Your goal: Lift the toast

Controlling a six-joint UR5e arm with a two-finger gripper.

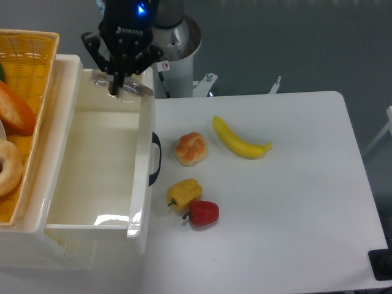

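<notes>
My gripper (115, 89) hangs over the far edge of the white bin (147, 184), its black fingers pointing down and shut on the toast (131, 89). The toast is a flat brown slice in clear crinkly wrap, held in the air roughly level, sticking out to both sides of the fingers. Part of it is hidden behind the fingers.
A round orange-tan bun (191, 149), a banana (239, 139), a yellow pepper (184, 193) and a red pepper (204, 212) lie on the white table (294, 202). A yellow basket (27, 67) with food stands at the far left. The robot's base (180, 55) rises behind the table.
</notes>
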